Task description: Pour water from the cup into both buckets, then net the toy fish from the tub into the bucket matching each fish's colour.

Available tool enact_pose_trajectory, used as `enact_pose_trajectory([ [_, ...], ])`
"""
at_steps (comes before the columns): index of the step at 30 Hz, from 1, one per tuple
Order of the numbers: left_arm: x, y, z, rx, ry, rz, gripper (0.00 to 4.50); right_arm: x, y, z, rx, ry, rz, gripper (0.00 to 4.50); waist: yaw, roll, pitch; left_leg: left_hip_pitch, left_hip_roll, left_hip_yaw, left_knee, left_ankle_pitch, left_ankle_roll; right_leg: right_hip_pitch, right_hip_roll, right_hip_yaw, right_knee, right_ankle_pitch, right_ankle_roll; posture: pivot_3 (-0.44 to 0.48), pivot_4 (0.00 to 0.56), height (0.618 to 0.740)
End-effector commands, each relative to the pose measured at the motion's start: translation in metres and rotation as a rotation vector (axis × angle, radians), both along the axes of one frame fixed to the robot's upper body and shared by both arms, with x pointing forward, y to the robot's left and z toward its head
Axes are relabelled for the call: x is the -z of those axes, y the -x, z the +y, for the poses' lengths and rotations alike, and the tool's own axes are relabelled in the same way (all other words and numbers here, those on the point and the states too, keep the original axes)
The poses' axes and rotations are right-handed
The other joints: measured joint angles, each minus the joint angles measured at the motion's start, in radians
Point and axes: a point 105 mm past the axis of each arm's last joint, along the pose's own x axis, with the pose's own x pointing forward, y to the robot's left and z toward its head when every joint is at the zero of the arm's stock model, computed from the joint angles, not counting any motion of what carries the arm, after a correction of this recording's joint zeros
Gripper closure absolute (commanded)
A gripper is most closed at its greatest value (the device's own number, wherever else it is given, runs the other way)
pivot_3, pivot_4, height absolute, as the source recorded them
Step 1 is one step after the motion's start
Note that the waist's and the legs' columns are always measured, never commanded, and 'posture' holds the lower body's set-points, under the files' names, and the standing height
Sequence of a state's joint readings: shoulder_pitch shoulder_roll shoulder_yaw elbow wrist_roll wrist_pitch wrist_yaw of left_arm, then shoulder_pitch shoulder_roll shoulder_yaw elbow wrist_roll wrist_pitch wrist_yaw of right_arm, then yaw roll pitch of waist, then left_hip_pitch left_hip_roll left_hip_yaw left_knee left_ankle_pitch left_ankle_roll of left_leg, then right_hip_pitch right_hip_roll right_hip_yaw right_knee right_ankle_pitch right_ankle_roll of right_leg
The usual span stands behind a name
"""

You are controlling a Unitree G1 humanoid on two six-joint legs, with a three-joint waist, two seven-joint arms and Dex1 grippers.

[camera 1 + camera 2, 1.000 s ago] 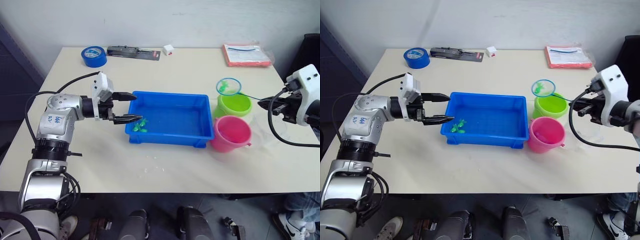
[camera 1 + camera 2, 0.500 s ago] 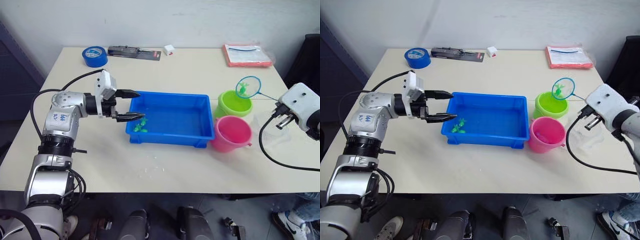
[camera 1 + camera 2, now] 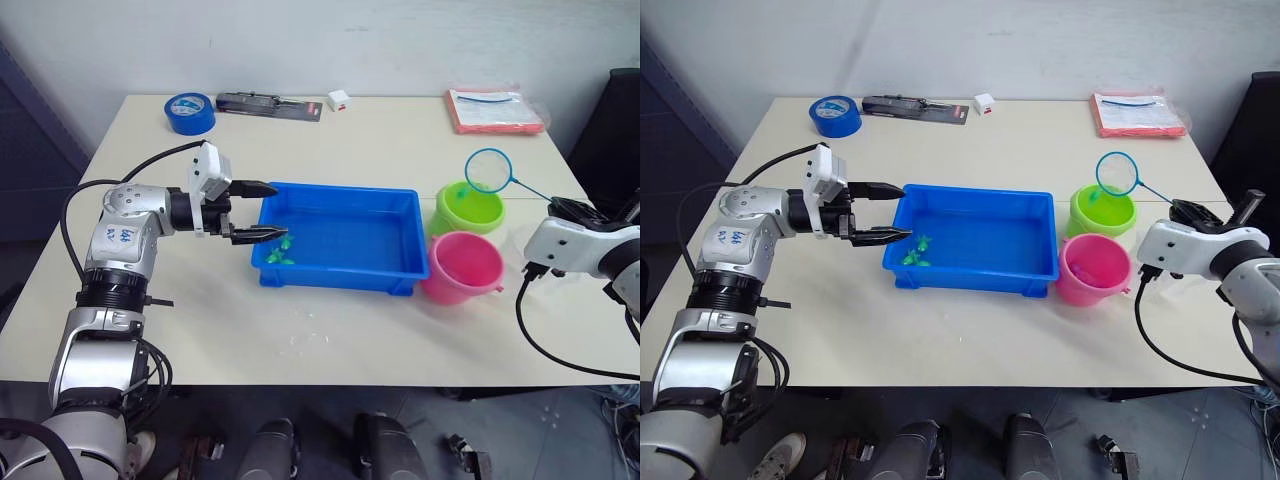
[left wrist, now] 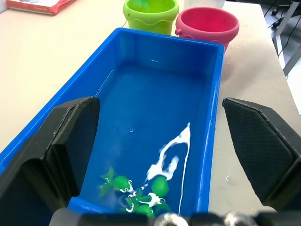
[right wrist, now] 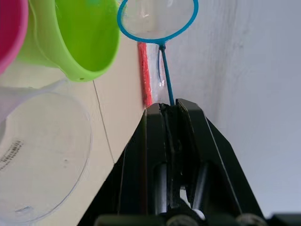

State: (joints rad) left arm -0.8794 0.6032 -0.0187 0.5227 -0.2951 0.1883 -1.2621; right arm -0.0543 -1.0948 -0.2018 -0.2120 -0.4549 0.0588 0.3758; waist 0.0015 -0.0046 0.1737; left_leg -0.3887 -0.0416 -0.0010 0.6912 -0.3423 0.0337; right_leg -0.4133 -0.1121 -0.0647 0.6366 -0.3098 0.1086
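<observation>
One shallow rectangular bright blue plastic tub (image 3: pixel 345 237) sits mid-table with a cluster of small green toy fish (image 4: pixel 136 190) in the water at its left end; their exact number cannot be made out. Two small round plastic buckets stand just beside the tub's right end, touching each other: a lime green bucket (image 3: pixel 468 207) farther back and a pink bucket (image 3: pixel 463 266) nearer. One clear plastic measuring cup (image 5: pixel 40 150) stands right of the buckets. The right gripper (image 5: pixel 170 109) has its two black fingers clenched on the thin handle of the one round scoop net with a light blue ring (image 3: pixel 488 170), which hangs tilted above the green bucket. The left gripper (image 3: pixel 262 211) has its fingers spread apart, released, straddling the tub's left rim over the fish. Along the table's far edge lie a blue tape roll (image 3: pixel 188 111), a long black packaged tool (image 3: pixel 267 104), a small white cube (image 3: pixel 337 99) and a red-edged packet (image 3: pixel 494 110).
</observation>
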Motion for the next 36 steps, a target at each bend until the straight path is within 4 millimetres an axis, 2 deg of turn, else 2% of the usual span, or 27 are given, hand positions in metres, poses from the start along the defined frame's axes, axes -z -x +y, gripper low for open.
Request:
enact_pose_trajectory([
  [1, -0.015, 0.001, -0.001, 0.011, 0.015, -0.057, 0.0, -0.011, 0.003, -0.004, 0.01, 0.082, -0.066, 3.7, 0.0, 0.0, 0.0, 0.0, 0.0, 0.0, 0.0, 0.0, 0.0, 0.0, 0.0, 0.0, 0.0, 0.0, 0.0, 0.0, 0.15, 0.737],
  [5, -0.016, 0.001, 0.0, 0.01, 0.014, -0.058, 0.0, -0.011, 0.004, -0.003, 0.0, 0.088, -0.086, 3.7, 0.0, 0.0, 0.0, 0.0, 0.0, 0.0, 0.0, 0.0, 0.0, 0.0, 0.0, 0.0, 0.0, 0.0, 0.0, 0.0, 0.15, 0.737],
  [7, -0.016, 0.002, 0.001, 0.008, 0.012, -0.056, 0.0, -0.02, 0.003, 0.003, -0.026, 0.066, -0.105, 3.7, -0.001, 0.0, 0.0, 0.0, 0.0, 0.0, 0.0, 0.0, 0.0, 0.0, 0.0, 0.0, 0.0, 0.0, 0.0, 0.0, 0.15, 0.737],
  [10, -0.015, 0.001, 0.005, -0.007, 0.005, -0.052, 0.0, -0.039, -0.001, 0.017, -0.065, -0.131, -0.101, 3.7, -0.004, 0.0, 0.0, 0.0, 0.0, 0.0, 0.0, 0.0, 0.0, 0.0, 0.0, 0.0, 0.0, 0.0, 0.0, 0.0, 0.15, 0.737],
  [13, -0.015, 0.001, 0.01, -0.026, 0.005, -0.048, 0.0, -0.044, -0.006, 0.037, -0.137, -0.414, 0.029, 3.7, -0.004, 0.0, 0.0, 0.001, 0.002, 0.001, 0.0, 0.0, 0.0, 0.001, 0.002, 0.0, 0.0, 0.0, 0.0, 0.0, 0.15, 0.737],
  [16, -0.016, 0.001, 0.021, -0.074, 0.005, -0.048, 0.0, -0.034, -0.007, 0.057, -0.202, -0.616, 0.264, 3.7, -0.003, 0.0, 0.0, 0.001, 0.003, -0.002, 0.0, 0.0, 0.0, 0.001, 0.002, -0.001, -0.001, 0.0, 0.0, 0.0, 0.15, 0.737],
  [20, -0.014, 0.005, 0.043, -0.152, -0.004, -0.043, 0.0, -0.028, -0.011, 0.085, -0.279, -0.769, 0.543, 3.7, -0.005, 0.0, 0.0, 0.001, 0.001, -0.002, 0.001, 0.0, 0.0, 0.002, 0.0, 0.0, -0.001, 0.0, 0.0, 0.0, 0.15, 0.737],
  [26, -0.012, 0.016, 0.064, -0.224, -0.014, -0.023, 0.0, -0.006, -0.021, 0.11, -0.271, -0.762, 0.816, 3.7, -0.004, 0.0, 0.0, 0.0, 0.001, -0.006, 0.001, 0.0, 0.0, 0.002, -0.002, 0.003, -0.001, 0.0, 0.0, 0.0, 0.15, 0.737],
  [31, -0.01, 0.028, 0.077, -0.271, -0.022, -0.008, 0.0, 0.016, -0.04, 0.131, -0.281, -0.626, 0.886, 3.7, -0.006, 0.0, 0.0, -0.001, 0.0, -0.006, 0.001, 0.0, 0.0, 0.001, -0.002, 0.004, -0.001, 0.0, 0.0, 0.0, 0.15, 0.737],
  [36, -0.004, 0.037, 0.083, -0.285, -0.062, 0.015, 0.0, 0.022, -0.046, 0.148, -0.355, -0.538, 0.906, 3.7, -0.007, 0.001, 0.0, -0.002, 0.0, -0.006, 0.001, 0.0, 0.0, 0.0, -0.002, 0.003, -0.001, 0.0, 0.0, 0.0, 0.15, 0.737],
])
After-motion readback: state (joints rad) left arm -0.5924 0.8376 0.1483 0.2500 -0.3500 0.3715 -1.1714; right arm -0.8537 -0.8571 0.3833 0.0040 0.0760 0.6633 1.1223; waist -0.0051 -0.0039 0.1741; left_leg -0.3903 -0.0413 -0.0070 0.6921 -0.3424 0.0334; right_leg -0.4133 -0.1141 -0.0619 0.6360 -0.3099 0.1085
